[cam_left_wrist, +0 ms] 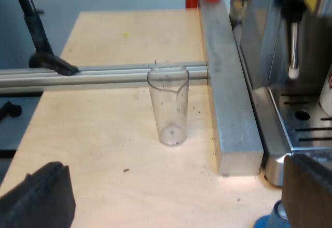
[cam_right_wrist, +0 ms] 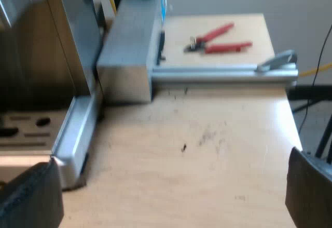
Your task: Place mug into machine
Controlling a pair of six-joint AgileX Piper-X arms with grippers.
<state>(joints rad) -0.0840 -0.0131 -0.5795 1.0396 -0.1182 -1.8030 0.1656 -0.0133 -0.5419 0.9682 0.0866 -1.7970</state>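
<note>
Our left end effector [cam_left_wrist: 179,168] spreads wide, empty; the mug [cam_left_wrist: 327,88] (a white sliver, we think) stands upright on the drip tray [cam_left_wrist: 311,134] at two o'clock, nearer this arm. Our right end effector [cam_right_wrist: 171,163] spreads wide, empty too.

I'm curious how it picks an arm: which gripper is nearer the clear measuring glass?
Left. The measuring glass stands on the table just ahead of the open left gripper. The right gripper hangs over the table beside the espresso machine, facing red pliers.
</note>
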